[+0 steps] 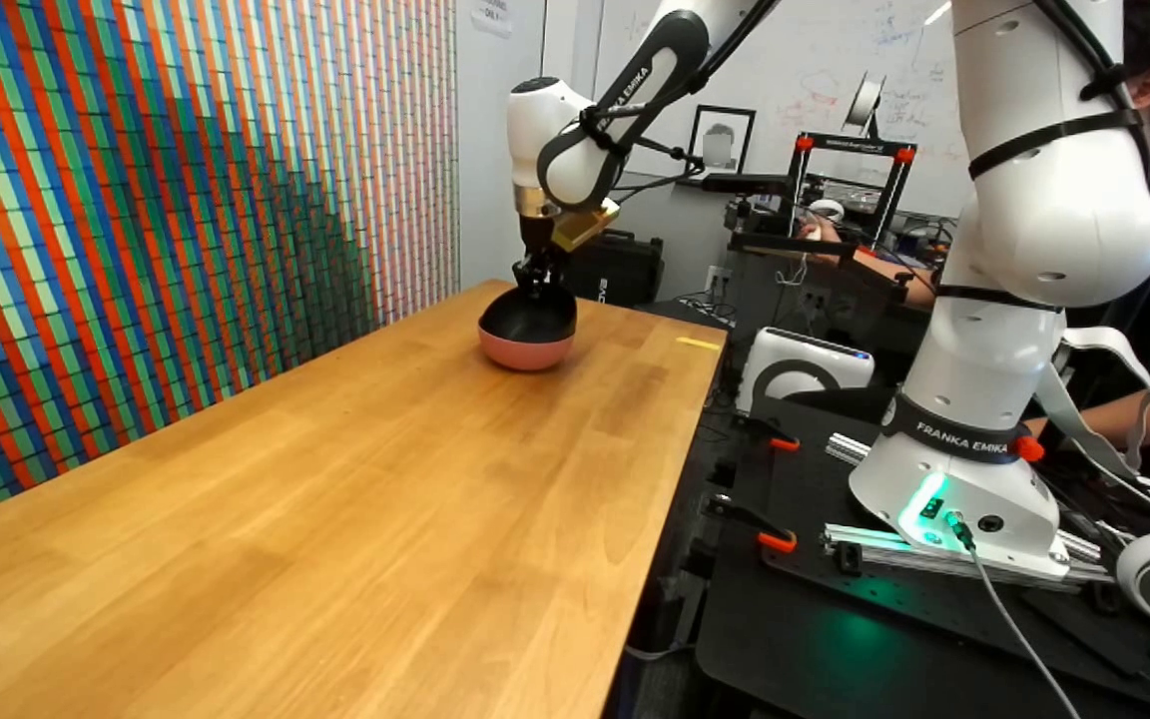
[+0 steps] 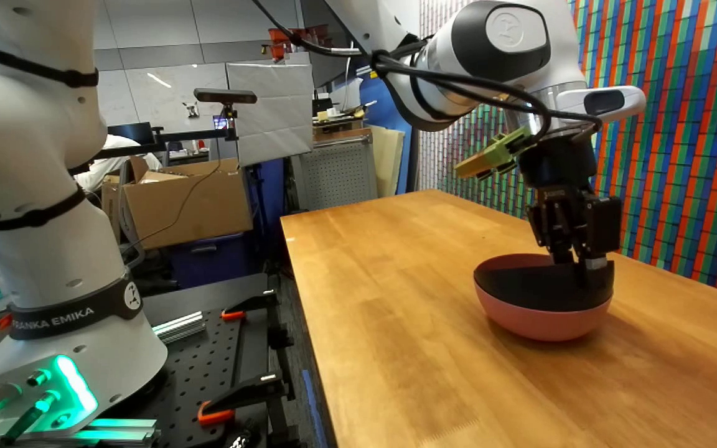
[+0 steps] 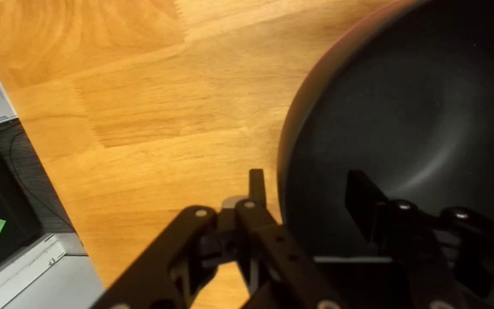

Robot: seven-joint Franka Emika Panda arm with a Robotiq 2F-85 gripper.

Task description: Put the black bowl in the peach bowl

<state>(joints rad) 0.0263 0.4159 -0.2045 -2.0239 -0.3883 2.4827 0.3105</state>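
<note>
The jaws stand parted astride the rim of the black bowl (image 3: 405, 107), without pinching it: one finger (image 3: 362, 199) inside, the other outside. Below the jaws, that bowl sits tilted within the peach bowl (image 2: 545, 322), its side by the jaws higher; the peach bowl rests on the surface (image 2: 396, 292).

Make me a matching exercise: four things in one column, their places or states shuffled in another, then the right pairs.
Things
1. black bowl
2. peach bowl
3. end effector
4. table

Places or states
A. open, at a bowl's rim
B. wooden, under both bowls
C. tilted inside another bowl
D. upright, with another bowl inside it

Right pairs: 1-C, 2-D, 3-A, 4-B
</note>
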